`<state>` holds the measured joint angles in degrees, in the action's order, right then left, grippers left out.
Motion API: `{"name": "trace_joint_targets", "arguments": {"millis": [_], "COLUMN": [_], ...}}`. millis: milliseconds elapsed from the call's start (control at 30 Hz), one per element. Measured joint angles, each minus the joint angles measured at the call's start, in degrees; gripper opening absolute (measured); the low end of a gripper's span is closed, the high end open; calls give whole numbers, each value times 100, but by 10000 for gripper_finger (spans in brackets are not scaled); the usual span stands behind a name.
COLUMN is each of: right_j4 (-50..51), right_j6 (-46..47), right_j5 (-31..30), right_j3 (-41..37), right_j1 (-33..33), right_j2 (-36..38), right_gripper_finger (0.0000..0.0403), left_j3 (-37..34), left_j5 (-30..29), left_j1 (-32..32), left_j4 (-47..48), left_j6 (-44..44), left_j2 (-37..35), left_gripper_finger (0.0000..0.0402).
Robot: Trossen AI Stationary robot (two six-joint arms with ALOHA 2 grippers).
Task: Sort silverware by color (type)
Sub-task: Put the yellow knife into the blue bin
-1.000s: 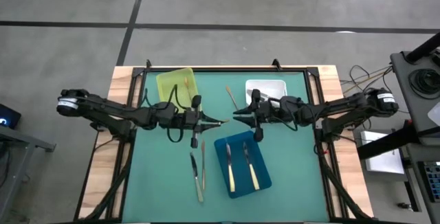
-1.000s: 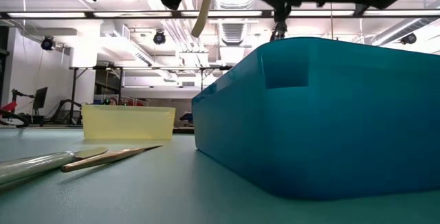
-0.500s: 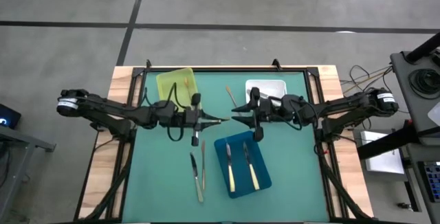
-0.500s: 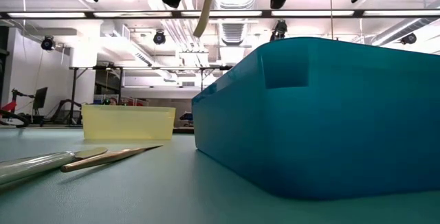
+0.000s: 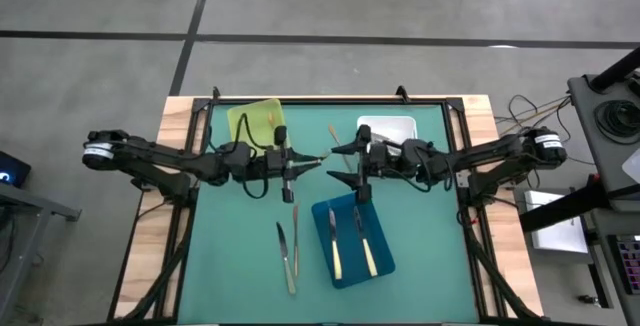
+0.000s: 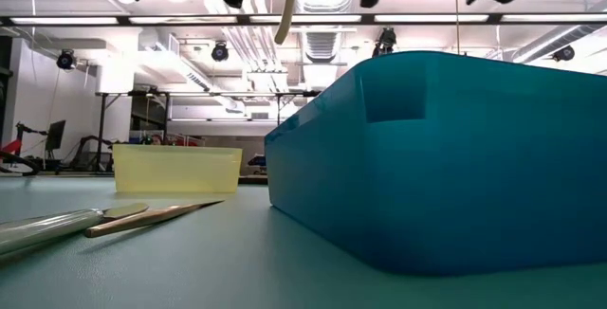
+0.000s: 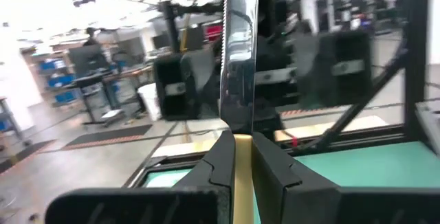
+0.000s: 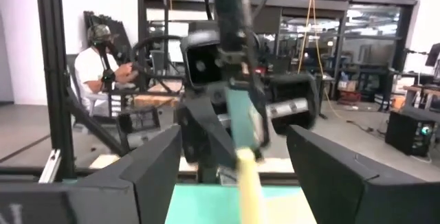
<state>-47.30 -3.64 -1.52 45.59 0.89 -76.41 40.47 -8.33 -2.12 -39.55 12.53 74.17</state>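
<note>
My left gripper hangs above the mat's middle, shut on a knife with a silver blade and a cream-yellow handle. My right gripper faces it from the right, open wide, its fingers apart from the knife. Two cream-handled knives lie in the blue tray. A silver knife and a gold piece lie flat on the green mat. Another gold piece lies near the white tray. My left gripper pinches the knife between its two fingers where the blade meets the handle. The fingers come level from the table's left and lie across the knife. It stands about upright, blade up, with the handle hanging below the fingers, clear of the mat.
A yellow tray holding a gold piece stands at the far left. A white tray stands at the far right. The blue tray's wall fills the low view's right. A person sits beyond the table.
My right gripper has opened wide. Both grippers have drifted a little toward the table's far edge, and the knife has stayed upright in the left one.
</note>
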Motion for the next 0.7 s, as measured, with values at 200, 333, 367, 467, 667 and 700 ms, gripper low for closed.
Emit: {"name": "trace_joint_targets", "arguments": {"millis": [200,333,367,467,667,700], "right_j4": [80,127,149,208,207,203], "right_j6": [-197,-242,-245,-289,-295,-283], "right_j5": [34,194,197,197,197,196], "right_j3": [583,883,930,1024,983,973], "right_j1": [0,0,0,0,0,0], "right_j2": [-536,-767,-811,-905,-833,-809], "right_gripper_finger": [240,228,226,220,206,202], "left_j3": [0,0,0,0,-2,-2], "left_j5": [-25,-16,-16,-16,-14,-14], "left_j1": [37,39,39,39,37,39], "left_j4": [-65,-50,-40,-33,98,117], "left_j6": [-83,-122,-122,-122,-122,-122], "left_j2": [9,11,11,11,11,11], "left_gripper_finger": [10,10,10,10,10,10]}}
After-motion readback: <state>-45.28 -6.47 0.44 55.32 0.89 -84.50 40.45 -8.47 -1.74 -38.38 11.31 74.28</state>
